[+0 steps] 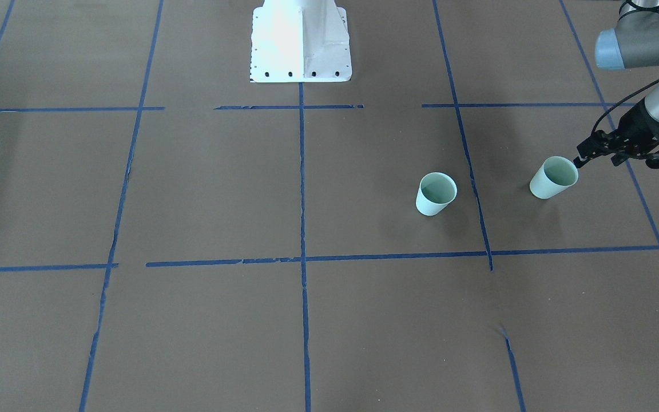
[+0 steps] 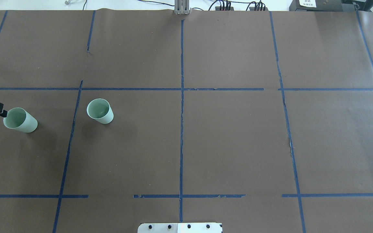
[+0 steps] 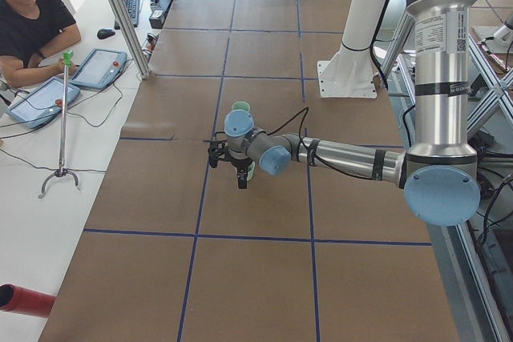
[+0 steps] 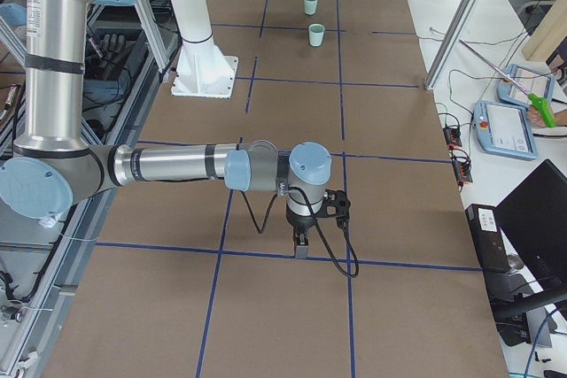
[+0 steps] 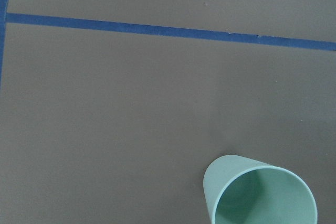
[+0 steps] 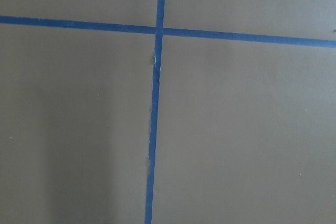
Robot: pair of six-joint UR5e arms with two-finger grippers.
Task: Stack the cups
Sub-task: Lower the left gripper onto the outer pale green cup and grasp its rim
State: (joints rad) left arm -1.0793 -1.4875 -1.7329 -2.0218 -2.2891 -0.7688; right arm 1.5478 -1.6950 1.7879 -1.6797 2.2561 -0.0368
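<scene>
Two pale mint-green cups stand upright on the brown table. One cup [image 1: 436, 194] [image 2: 100, 111] is nearer the middle. The other cup [image 1: 554, 177] [image 2: 20, 120] is further out on my left side. My left gripper [image 1: 597, 162] points down just outside this outer cup and looks open and empty, with one fingertip [image 1: 580, 161] [image 2: 1, 112] close by the rim. The left wrist view shows a cup [image 5: 261, 195] from above at bottom right, with no fingers in frame. My right gripper [image 4: 301, 243] points down at the table far from the cups; it is open.
Blue tape lines [image 2: 181, 129] divide the brown table cover into squares. The white robot base [image 1: 300, 43] stands at the table's middle edge. An operator [image 3: 32, 22] sits across the table from me, with tablets.
</scene>
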